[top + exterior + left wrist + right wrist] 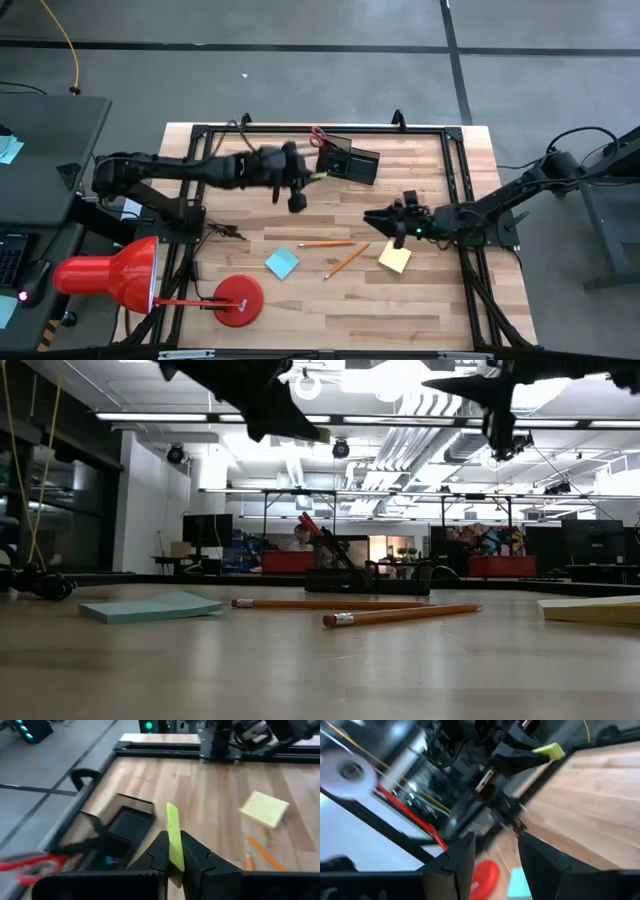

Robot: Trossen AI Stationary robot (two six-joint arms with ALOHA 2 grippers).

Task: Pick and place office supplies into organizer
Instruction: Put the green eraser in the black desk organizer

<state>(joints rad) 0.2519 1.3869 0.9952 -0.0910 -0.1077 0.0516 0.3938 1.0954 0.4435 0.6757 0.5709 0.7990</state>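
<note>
2 orange pencils (337, 252) lie mid-worktop (420, 310), blue pad (282, 263) at their 9 o'clock, yellow pad (394, 258) at 3. The organizer (348, 159) at 12 holds red scissors (318, 135). Left hand (172, 862) pinches a yellow block (173, 840) beside it; right hand (495, 852) hovers spread.

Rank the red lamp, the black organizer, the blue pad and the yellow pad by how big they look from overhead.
1. Lamp, by far the largest.
2. Organizer.
3. Blue pad and yellow pad: these look about alike, so no ranking between them.
</note>
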